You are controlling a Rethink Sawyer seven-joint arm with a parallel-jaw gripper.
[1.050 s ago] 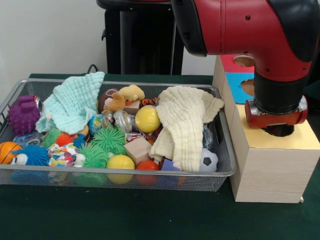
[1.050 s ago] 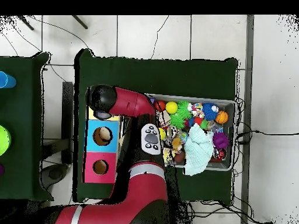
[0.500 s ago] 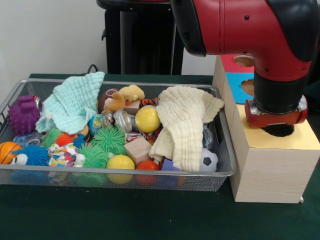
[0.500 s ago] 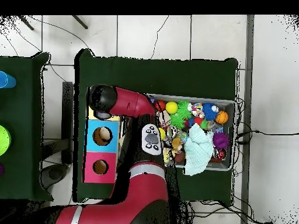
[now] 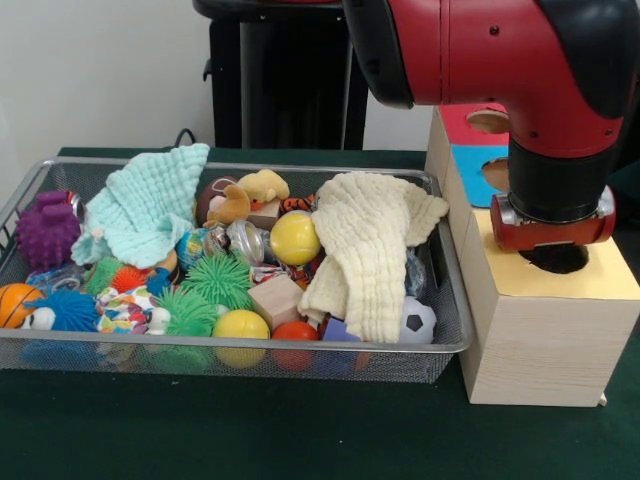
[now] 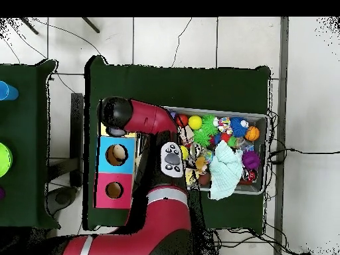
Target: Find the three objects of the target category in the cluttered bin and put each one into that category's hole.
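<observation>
While the end effector [image 5: 553, 250] sits over the yellow hole [image 5: 556, 259] on the right, I can't tell its opening or load; this looks like the grasp step. Next I'd lift the item up out of the hole.

red arm [image 5: 520, 60] bent down, wrist [image 5: 553, 215] vertical

Pale wall [image 5: 100, 70] behind; light tiled floor [image 6: 172, 40]; a second green-topped table [image 6: 23, 133], perhaps, stands alongside.
</observation>
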